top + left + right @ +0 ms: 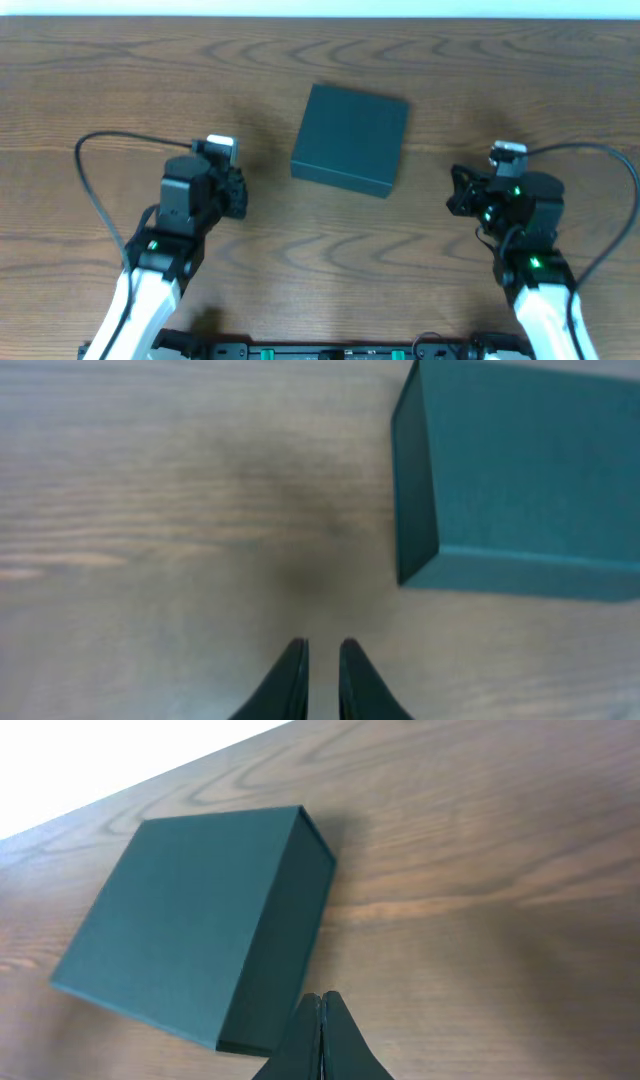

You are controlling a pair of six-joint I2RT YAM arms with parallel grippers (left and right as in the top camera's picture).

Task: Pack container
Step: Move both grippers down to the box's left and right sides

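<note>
Overhead: looking down at a slant, far. Wrist views: low, close, facing inward from either side. Shared throughout: dark teal square cardboard box (350,138).

Left wrist view is soft all over: grain on the surface (150,510) is smeared and the box (520,470) edges are fuzzy. The box runs off the top and right edges there, so its far sides are out of shot. Left gripper (322,652) and right gripper (321,1002) are both cut by the bottom edge, only the tips show. Overhead: left arm (150,290) and right arm (545,300) are cut off at the bottom, and the fingertips are too small and dark to read. Box lid is down, inside hidden.
</note>
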